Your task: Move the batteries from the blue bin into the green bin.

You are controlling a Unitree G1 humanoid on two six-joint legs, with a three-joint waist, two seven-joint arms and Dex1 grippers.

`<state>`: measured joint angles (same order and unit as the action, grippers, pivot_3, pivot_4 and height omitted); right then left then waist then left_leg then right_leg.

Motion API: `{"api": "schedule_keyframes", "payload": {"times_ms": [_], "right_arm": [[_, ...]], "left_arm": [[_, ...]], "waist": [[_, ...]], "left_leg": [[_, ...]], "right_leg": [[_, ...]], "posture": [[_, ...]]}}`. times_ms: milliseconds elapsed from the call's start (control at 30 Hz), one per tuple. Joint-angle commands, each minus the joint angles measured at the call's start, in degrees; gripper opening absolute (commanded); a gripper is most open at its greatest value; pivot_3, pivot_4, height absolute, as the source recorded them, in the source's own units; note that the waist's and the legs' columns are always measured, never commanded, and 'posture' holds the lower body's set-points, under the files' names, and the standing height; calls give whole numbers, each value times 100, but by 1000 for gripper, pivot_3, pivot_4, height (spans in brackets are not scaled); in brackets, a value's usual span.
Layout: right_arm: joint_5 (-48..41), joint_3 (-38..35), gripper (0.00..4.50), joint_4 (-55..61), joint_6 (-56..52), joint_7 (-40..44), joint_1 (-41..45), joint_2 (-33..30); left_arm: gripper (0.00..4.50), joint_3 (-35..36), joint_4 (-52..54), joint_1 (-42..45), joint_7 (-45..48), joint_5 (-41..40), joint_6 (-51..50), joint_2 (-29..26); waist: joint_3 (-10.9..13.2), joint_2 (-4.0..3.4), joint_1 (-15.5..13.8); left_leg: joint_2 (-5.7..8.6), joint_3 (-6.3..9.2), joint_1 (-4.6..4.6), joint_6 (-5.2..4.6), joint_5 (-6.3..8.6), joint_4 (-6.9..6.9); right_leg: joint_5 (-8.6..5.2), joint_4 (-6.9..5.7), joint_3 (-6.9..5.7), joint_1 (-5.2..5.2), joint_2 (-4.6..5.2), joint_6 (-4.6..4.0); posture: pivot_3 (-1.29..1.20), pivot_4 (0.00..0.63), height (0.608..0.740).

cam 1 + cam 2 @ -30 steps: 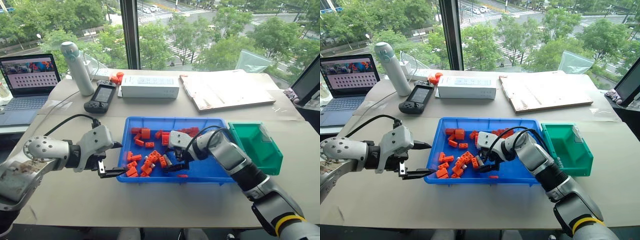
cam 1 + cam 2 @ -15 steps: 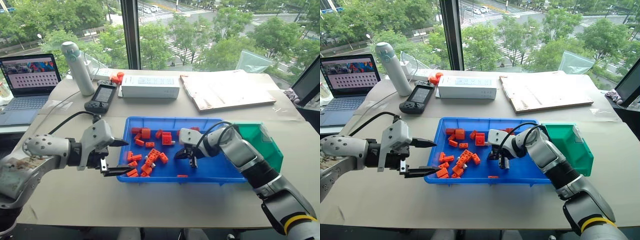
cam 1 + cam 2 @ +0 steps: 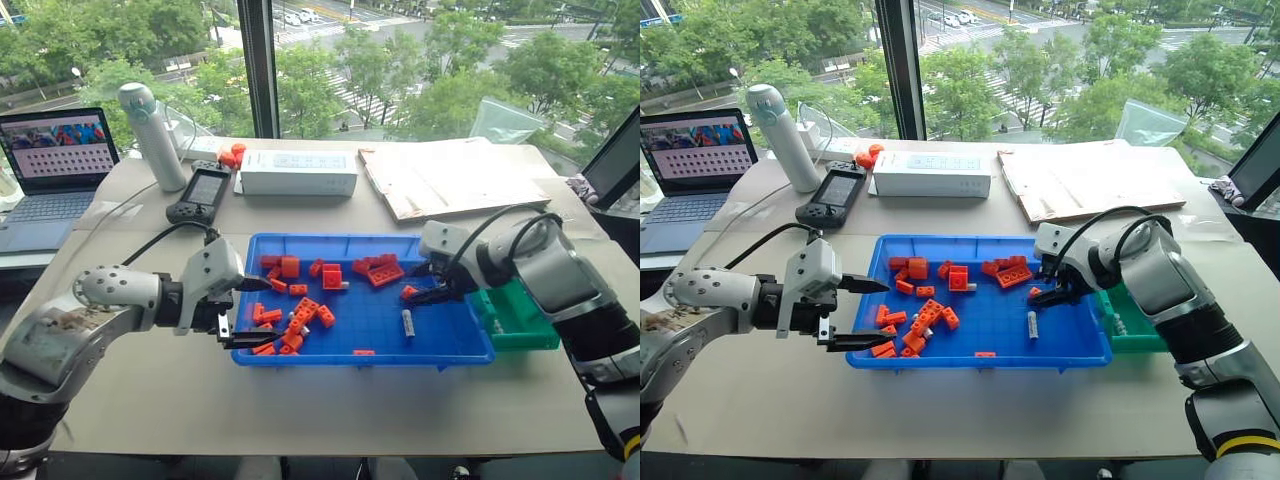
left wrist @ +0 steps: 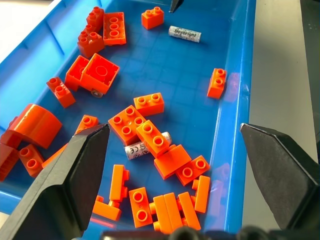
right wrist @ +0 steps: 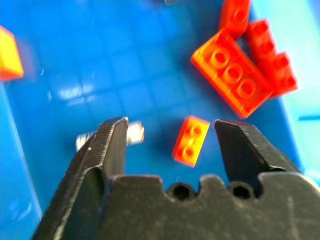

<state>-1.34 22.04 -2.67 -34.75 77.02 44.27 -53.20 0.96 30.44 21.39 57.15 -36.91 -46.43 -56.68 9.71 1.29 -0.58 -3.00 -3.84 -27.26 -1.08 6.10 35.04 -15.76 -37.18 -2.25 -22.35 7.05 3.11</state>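
Blue bin point(image 3: 980, 355): a shallow bright-blue tray on the worktop point(image 3: 940, 410), its long side facing the robot.
Green bin point(image 3: 1137, 335): touching the blue bin's right end; one small grey cylinder lies inside point(image 3: 1120, 324), near the wall next to the tray.
Batteries: one lies in the open right part of the blue bin point(image 3: 1032, 324), apart from the bricks; another sits among the bricks at the left point(image 4: 145, 148), half under an orange piece; a third, end-on, pokes out from beneath a square brick point(image 4: 94, 92).
Orange bricks point(image 3: 918, 322): scattered mostly over the left half and the far edge of the blue bin, with a single brick point(image 5: 190, 140) just beside the lone battery.
Right gripper point(image 3: 1055, 293): above the right end of the blue bin, pointing down; fingers point(image 5: 239, 150) spread, nothing between them.
Left gripper point(image 3: 865, 313): at the left rim of the blue bin, pointing across it; fingers point(image 4: 75, 180) spread wide and empty.
Far side of the worktop: a laptop point(image 3: 692, 175), a pale bottle point(image 3: 785, 136), a handheld device point(image 3: 834, 195), a white box point(image 3: 932, 173), a flat cardboard sheet point(image 3: 1095, 180).
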Motion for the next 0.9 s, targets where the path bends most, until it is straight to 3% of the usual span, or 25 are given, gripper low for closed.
{"api": "schedule_keyframes", "payload": {"times_ms": [33,433,900], "right_arm": [[-69,50,3554,376,98,312,-21,-31],[50,275,3554,595,332,264,-300,341],[350,274,3554,-19,827,-456,-338,996]], "left_arm": [[4500,54,65,2,24,28,88,-23],[4500,156,193,-170,-7,12,-4,-143],[4500,155,162,-104,66,-8,-6,-295]], "waist": [[0,0,22],[0,0,-9],[0,0,-6]], "left_leg": [[0,0,0,0,0,-1],[0,2,0,0,0,4],[0,2,1,0,0,4]], "right_leg": [[0,0,1,-1,0,0],[0,-1,0,1,0,1],[0,-1,-1,2,0,1]], "posture": [[0,150,730],[0,150,730],[0,150,730]]}}
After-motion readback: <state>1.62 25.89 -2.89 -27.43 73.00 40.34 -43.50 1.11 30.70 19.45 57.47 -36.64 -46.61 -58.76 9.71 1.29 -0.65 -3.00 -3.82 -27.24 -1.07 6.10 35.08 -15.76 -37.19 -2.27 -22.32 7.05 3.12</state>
